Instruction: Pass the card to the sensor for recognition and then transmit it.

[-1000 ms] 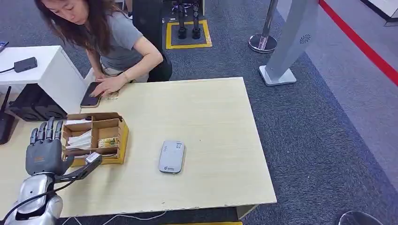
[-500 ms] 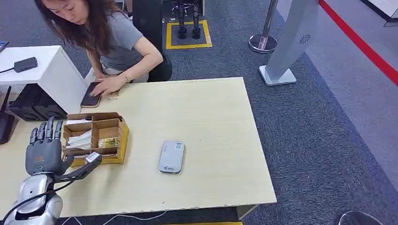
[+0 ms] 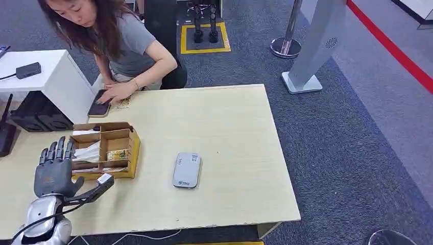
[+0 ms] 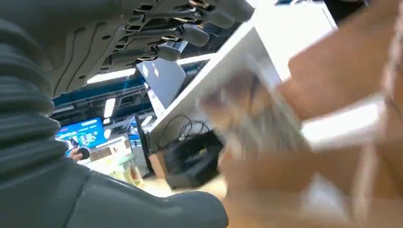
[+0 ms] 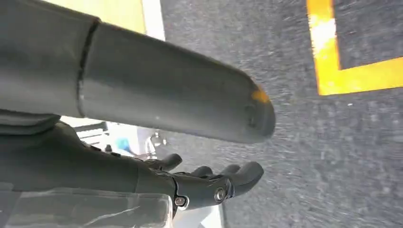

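Nothing done yet, I judge: my left hand (image 3: 52, 173) hovers empty, fingers spread, beside the box (image 3: 104, 148); card unpicked, sensor (image 3: 187, 170) untouched, right hand (image 5: 209, 183) loosely spread, idle.

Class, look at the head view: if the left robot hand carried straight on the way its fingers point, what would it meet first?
Probably the black device beside the white shelf: the left robot hand has its fingers spread, pointing up-table past the box's left side. Depth is unclear, so it might pass above.
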Motion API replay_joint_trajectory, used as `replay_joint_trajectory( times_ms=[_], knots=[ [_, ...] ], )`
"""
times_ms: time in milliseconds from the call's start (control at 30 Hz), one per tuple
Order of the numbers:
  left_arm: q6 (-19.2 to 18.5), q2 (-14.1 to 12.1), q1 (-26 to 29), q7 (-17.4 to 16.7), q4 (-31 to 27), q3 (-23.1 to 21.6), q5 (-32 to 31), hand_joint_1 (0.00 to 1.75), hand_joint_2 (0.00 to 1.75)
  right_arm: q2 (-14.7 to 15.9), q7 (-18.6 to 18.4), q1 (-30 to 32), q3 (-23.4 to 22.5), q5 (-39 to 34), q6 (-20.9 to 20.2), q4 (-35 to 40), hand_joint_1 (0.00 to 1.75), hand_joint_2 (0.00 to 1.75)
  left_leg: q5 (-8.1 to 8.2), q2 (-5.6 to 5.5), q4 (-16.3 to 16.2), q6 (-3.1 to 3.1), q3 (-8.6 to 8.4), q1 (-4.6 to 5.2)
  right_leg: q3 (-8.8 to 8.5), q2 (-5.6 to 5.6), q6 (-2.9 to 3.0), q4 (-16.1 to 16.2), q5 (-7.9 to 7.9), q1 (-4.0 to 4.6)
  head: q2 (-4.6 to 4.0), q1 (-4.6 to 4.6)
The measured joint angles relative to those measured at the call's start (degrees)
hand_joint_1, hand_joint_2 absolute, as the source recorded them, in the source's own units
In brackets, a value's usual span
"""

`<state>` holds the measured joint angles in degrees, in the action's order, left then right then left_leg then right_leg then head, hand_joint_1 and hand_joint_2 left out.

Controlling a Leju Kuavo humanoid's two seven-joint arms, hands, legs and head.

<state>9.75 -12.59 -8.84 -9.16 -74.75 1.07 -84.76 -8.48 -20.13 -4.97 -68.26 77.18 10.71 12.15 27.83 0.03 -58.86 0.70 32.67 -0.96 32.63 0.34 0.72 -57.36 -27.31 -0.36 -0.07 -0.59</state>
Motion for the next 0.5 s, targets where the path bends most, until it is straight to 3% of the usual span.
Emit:
replay_joint_trajectory(
  times_ms=[500],
  knots=[
    [0.11, -0.02, -0.38, 0.00, -1.18, 0.00, -0.04, 0.03, 1.75, 0.00, 0.44, -0.03, 0.00, 0.04, -0.02, -0.04, 0.00, 0.00, 0.01, 0.00, 0.00, 0.00, 0.00, 0.00, 0.00, 0.01, -0.01, 0.00, -0.02, 0.00, 0.00, -0.02]
  ],
)
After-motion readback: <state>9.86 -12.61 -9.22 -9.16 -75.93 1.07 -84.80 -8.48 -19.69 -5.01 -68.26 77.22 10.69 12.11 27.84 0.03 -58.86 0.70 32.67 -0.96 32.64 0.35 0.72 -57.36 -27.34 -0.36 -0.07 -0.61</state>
